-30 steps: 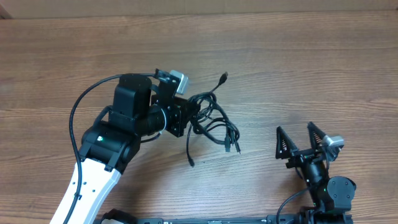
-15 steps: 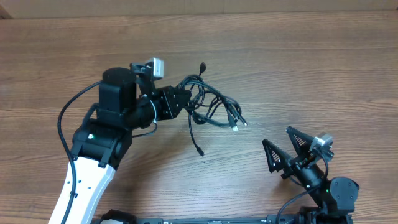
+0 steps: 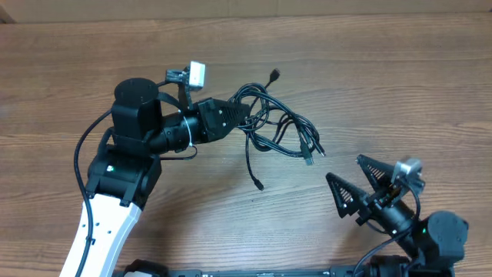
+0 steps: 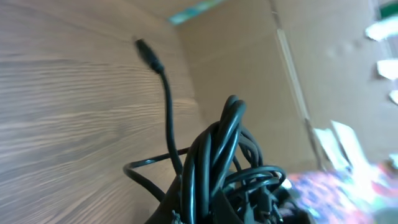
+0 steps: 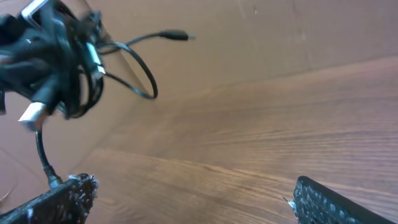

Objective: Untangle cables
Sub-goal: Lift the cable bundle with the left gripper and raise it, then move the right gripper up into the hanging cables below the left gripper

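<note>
left gripper (image 3: 240, 117): clamped together on the left side of the cables; its arm reaches in from the near left corner of the desk
cables (image 3: 277, 132): a bunched knot of thin black cords about the middle of the desk, slightly toward the far edge; in the right wrist view the bunch hangs clear of the wood, so it looks lifted rather than lying flat
loose ends: the far plug end (image 3: 274, 75) sticks out toward the far edge, the near plug end (image 3: 259, 185) trails toward the near edge, and the pale-tipped ends (image 3: 310, 158) point toward the right side
why held so: pinching one side of the knot and raising it likely lets the free strands fall away and offers the right-hand loops to the other arm
right gripper (image 3: 345, 169): jaws spread wide apart, holding nothing; by the near right corner of the desk, near the knot but not touching it, and aimed toward it
step in hand: probably getting a second grip on a strand, so the two arms can pull against each other
progress: early, as the loops run through one another and no cord lies separate
risk: a pull on the wrong loop may tighten the knot, and a thin cord may slip from the pinch
desk (image 3: 400, 77): plain wood grain
</note>
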Available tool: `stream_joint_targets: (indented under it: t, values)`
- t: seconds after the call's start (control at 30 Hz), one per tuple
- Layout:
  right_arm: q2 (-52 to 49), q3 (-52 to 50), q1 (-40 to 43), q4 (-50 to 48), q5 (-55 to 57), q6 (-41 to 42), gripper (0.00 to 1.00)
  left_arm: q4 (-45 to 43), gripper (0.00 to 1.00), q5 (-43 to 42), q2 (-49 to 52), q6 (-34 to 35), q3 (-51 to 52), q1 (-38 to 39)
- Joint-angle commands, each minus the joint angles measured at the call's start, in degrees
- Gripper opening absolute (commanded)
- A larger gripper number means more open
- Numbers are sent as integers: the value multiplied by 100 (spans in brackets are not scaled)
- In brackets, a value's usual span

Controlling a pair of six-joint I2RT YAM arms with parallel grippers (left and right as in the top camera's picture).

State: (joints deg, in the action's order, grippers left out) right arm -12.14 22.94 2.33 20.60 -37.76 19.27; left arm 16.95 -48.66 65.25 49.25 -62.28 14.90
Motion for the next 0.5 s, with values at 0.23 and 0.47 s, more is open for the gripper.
stream_joint_targets:
  t: [0.23, 0.47]
  values:
    - [-1436, 564, 31, -1421, -2562, -52, 100, -693, 4, -1130, -120, 376, -94, -28]
    - [-1537, 564, 31, -2166, -2686, 804, 100, -695, 4, -1318, -120, 566, -94, 105]
